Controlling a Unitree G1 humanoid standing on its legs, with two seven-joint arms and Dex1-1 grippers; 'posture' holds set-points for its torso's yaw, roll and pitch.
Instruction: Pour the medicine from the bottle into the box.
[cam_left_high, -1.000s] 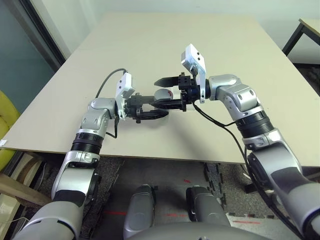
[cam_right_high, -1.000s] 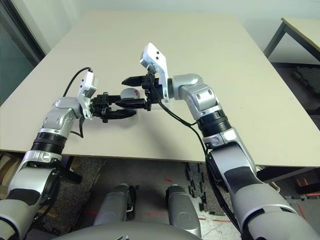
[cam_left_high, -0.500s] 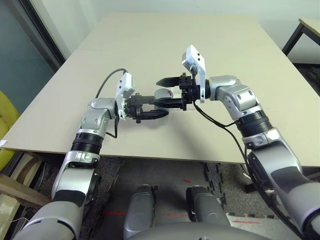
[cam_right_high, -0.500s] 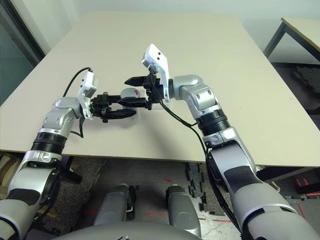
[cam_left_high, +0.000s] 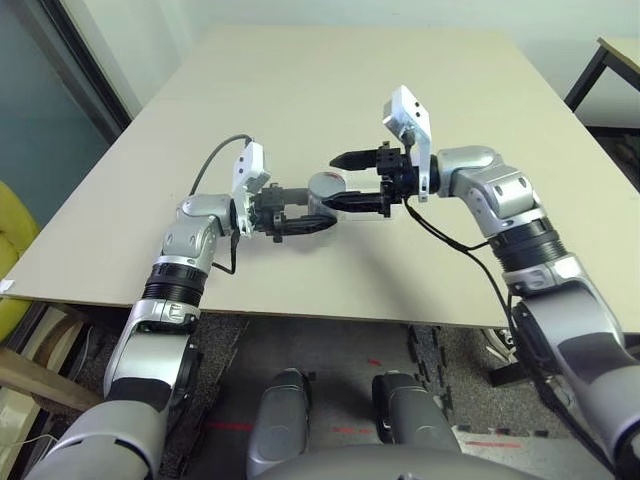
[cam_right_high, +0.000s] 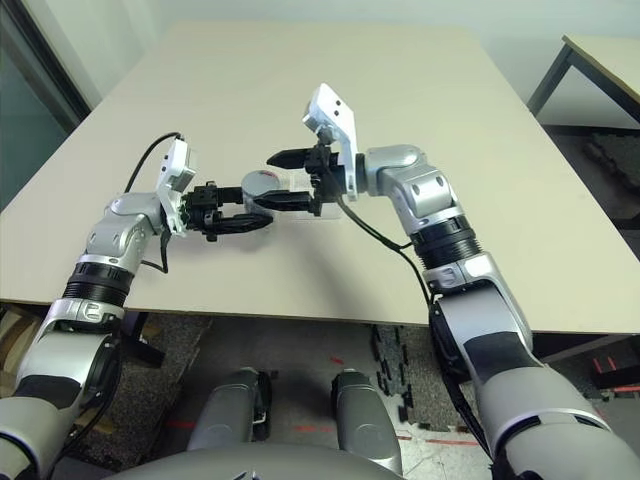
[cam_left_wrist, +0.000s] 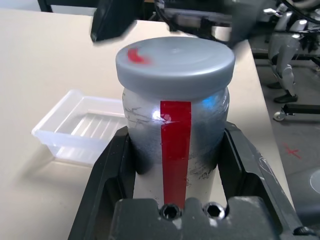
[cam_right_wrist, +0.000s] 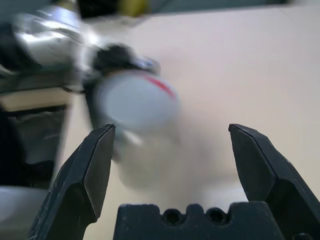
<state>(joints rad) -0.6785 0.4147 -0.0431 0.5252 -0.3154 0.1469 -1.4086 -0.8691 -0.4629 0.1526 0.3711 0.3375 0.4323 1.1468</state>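
One bottle (cam_left_wrist: 176, 125) sits clamped in the left gripper (cam_left_high: 300, 212), one box (cam_left_wrist: 82, 127) nearby; right gripper (cam_left_high: 352, 180) gapes wide.

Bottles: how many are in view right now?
1. The bottle is gripped in the left hand, above the table, its cap on. The box sits beside it.
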